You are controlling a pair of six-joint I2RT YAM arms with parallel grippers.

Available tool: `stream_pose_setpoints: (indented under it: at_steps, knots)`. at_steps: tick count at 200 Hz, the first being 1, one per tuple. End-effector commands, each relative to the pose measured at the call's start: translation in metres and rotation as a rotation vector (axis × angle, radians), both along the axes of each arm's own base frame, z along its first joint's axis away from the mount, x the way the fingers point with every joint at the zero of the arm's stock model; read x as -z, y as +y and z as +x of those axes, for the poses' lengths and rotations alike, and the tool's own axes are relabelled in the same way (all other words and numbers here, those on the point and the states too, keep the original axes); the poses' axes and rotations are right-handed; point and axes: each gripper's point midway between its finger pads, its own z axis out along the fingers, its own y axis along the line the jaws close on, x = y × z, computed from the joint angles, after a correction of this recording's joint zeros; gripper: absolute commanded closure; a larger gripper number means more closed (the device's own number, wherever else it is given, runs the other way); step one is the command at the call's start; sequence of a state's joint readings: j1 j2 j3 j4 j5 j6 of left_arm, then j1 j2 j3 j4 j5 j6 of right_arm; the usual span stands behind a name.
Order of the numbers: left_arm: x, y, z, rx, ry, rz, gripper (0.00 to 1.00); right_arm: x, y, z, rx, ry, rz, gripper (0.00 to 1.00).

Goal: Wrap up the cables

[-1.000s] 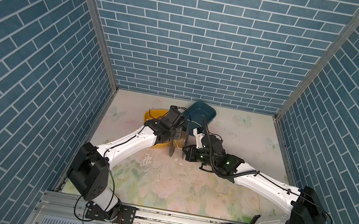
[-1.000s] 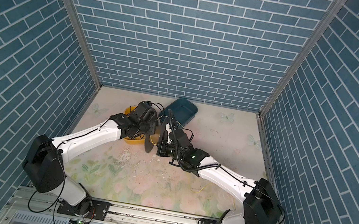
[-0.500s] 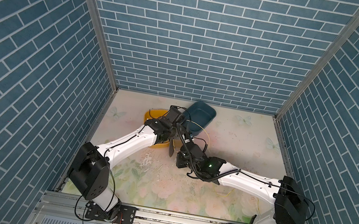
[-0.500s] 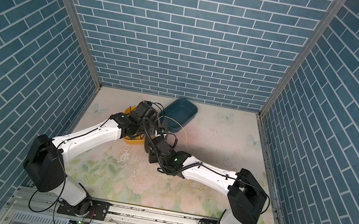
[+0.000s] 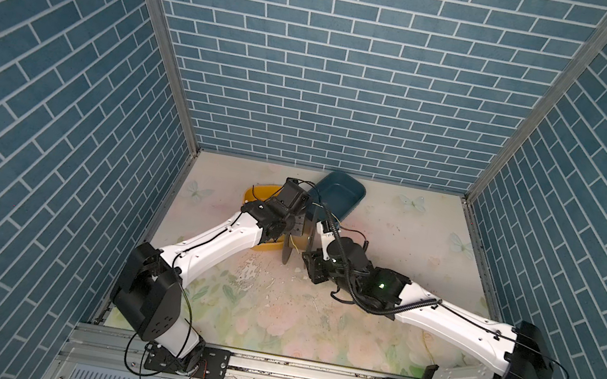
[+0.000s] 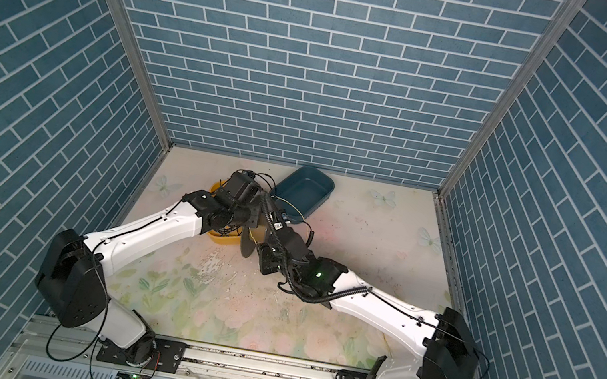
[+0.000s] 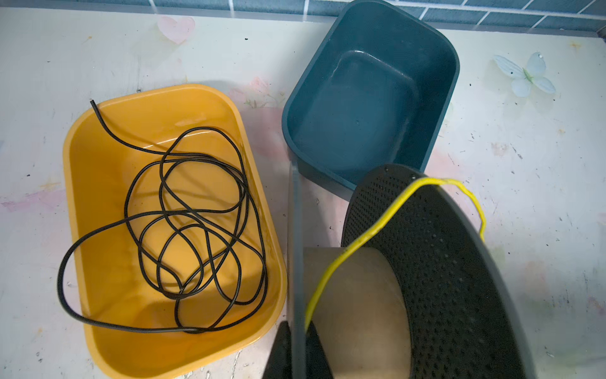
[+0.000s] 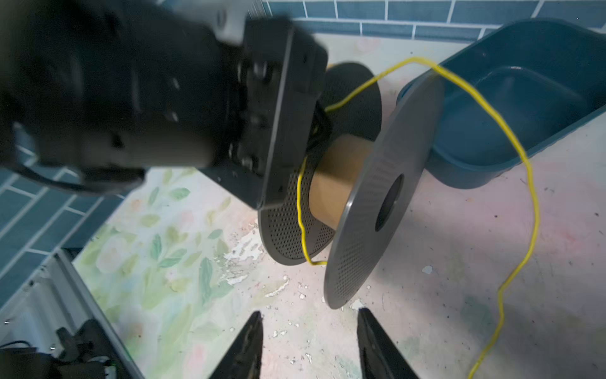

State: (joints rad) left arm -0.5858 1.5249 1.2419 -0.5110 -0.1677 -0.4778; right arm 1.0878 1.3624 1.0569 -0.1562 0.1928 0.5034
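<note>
A grey spool [image 7: 436, 262] with two perforated discs and a cardboard core [image 8: 337, 177] hangs just above the table. My left gripper [image 7: 296, 344] is shut on the rim of one disc [image 7: 295, 249]. The cables show as one thin yellow cable [image 8: 521, 157]: it runs from the left jaws round the core, loops over the other disc [image 8: 377, 210] and trails down onto the table. My right gripper [image 8: 310, 316] stands open and empty just below that disc, apart from the cable. In both top views the two grippers [image 5: 296, 231] [image 5: 308, 269] meet at the spool [image 6: 247, 246].
A yellow bin [image 7: 75, 137] holding a tangle of thin black wire [image 7: 183, 213] lies beside the spool. An empty dark blue bin [image 7: 452, 65] stands behind it near the back wall. The floral table top [image 5: 272, 311] has flaked patches.
My right gripper has gone from shut to open. The right arm swung left toward the spool and has come back out to the right. The left arm has held still.
</note>
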Motion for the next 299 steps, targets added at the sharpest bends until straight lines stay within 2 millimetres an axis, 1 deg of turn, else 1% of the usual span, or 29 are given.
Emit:
stream_pose_setpoints:
  at_steps: [1,15,34,55,66,69,94,123,147,165,183,203,221,242,259,276,299]
  knots:
    - [-0.022,0.002,0.001,0.005,-0.067,-0.031,1.0,0.008,-0.024,-0.006,-0.059,0.009,-0.045,0.44]
    - [-0.023,0.0,-0.002,0.017,-0.064,-0.043,1.0,0.008,-0.039,-0.001,-0.06,0.013,-0.059,0.38]
    - [-0.028,-0.001,-0.006,0.031,-0.066,-0.06,1.0,0.016,-0.061,0.01,-0.037,0.022,-0.1,0.33]
    - [-0.035,0.0,-0.01,0.04,-0.068,-0.057,1.0,0.025,-0.077,0.022,-0.029,0.052,-0.086,0.27]
    - [-0.038,0.001,-0.013,0.048,-0.071,-0.06,1.0,0.033,-0.084,0.028,-0.024,0.076,-0.078,0.22]
    - [-0.039,0.001,-0.014,0.051,-0.071,-0.061,1.0,0.035,-0.083,0.027,-0.04,0.093,-0.068,0.22]
    - [-0.046,0.002,-0.019,0.065,-0.073,-0.066,1.0,0.057,-0.088,0.038,-0.029,0.131,-0.067,0.21]
    - [-0.05,0.004,-0.025,0.074,-0.066,-0.063,1.0,0.077,-0.088,0.049,-0.023,0.181,-0.008,0.22]
    - [-0.054,0.006,-0.028,0.078,-0.068,-0.061,1.0,0.089,-0.079,0.055,-0.057,0.209,0.038,0.25]
    - [-0.054,0.005,-0.031,0.087,-0.061,-0.065,1.0,0.097,-0.071,0.058,-0.079,0.221,0.055,0.3]
    - [-0.056,0.004,-0.032,0.096,-0.06,-0.077,1.0,0.108,-0.067,0.063,-0.078,0.235,0.056,0.37]
    - [-0.057,0.005,-0.034,0.098,-0.06,-0.076,1.0,0.116,-0.065,0.066,-0.07,0.25,0.063,0.51]
    - [-0.059,0.006,-0.035,0.101,-0.063,-0.076,1.0,0.12,-0.065,0.067,-0.059,0.255,0.065,0.67]
    - [-0.063,0.006,-0.037,0.11,-0.068,-0.079,1.0,0.12,-0.071,0.067,-0.034,0.247,0.051,0.87]
    - [-0.065,0.004,-0.039,0.128,-0.066,-0.08,1.0,0.114,-0.078,0.068,-0.005,0.226,0.031,1.0]
    - [-0.068,0.001,-0.043,0.168,-0.07,-0.08,1.0,0.105,-0.089,0.07,0.036,0.194,0.005,1.0]
    - [-0.073,0.003,-0.045,0.182,-0.064,-0.064,1.0,0.085,-0.098,0.071,0.065,0.153,-0.004,1.0]
